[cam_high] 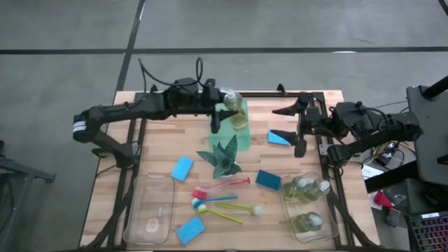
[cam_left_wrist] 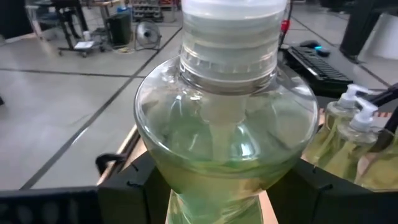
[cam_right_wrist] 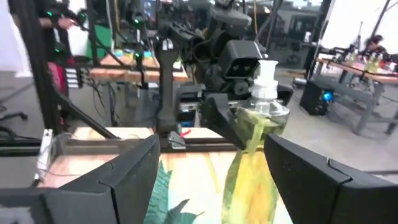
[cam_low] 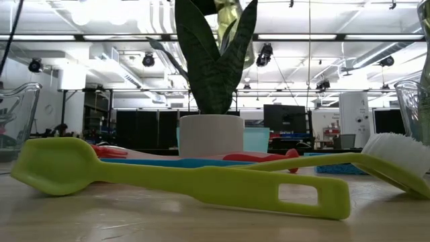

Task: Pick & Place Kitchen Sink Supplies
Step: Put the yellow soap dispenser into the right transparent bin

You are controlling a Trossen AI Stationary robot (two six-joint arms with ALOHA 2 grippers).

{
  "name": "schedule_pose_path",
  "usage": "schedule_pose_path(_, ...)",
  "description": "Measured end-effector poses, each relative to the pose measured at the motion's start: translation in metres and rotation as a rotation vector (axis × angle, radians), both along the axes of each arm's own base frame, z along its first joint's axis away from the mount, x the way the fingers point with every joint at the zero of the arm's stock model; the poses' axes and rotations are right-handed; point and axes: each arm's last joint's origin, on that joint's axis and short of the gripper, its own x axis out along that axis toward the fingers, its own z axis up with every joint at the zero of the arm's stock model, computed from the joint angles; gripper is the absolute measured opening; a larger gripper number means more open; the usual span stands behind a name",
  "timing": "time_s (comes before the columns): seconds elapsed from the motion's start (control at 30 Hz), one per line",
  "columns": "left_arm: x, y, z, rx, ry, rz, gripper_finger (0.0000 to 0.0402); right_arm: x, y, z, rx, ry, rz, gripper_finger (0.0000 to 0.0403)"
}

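Observation:
My left gripper (cam_high: 218, 115) is shut on a clear soap bottle (cam_high: 235, 106) with yellow-green soap and a white pump cap, held over the translucent green tray (cam_high: 241, 140) at the table's far middle. My right gripper (cam_high: 290, 126) stands open to the bottle's right with nothing between its fingers. It hangs above a blue sponge (cam_high: 277, 138) that lies flat on the table. Three more soap bottles (cam_high: 306, 189) lie in the right clear bin. Other sponges (cam_high: 182, 168) (cam_high: 267, 179) (cam_high: 190, 229) and the red, blue and yellow brushes (cam_high: 222, 198) lie on the near table. My left gripper pinches the bottle's body below its round shoulder (cam_left_wrist: 186, 186) between its two fingers (cam_left_wrist: 124, 183), one on each side. The fingers come about level from the table's left. The bottle stands upright in the hold, cap (cam_right_wrist: 267, 68) up; its base is over the green tray.
A spiky plant (cam_high: 224, 157) in a white pot (cam_low: 211, 134) stands mid-table, just near of the green tray. Another clear bin (cam_high: 150, 210) sits at the near left. The yellow brush (cam_low: 181, 181) lies across the near table.

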Motion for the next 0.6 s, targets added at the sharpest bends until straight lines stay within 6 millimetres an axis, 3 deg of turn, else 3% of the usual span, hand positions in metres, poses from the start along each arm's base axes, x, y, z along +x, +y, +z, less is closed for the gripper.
schedule_pose_path(0.4, 0.042, -0.010, -0.002, 0.037, 0.015, -0.074, 0.0211, 0.020, -0.021, 0.020, -0.001, -0.004, -0.054, 0.0270)
schedule_pose_path(0.6, 0.051, -0.016, -0.004, 0.026, 0.037, -0.102, 0.0211, 0.034, -0.032, 0.017, 0.047, 0.066, -0.023, 0.0274)
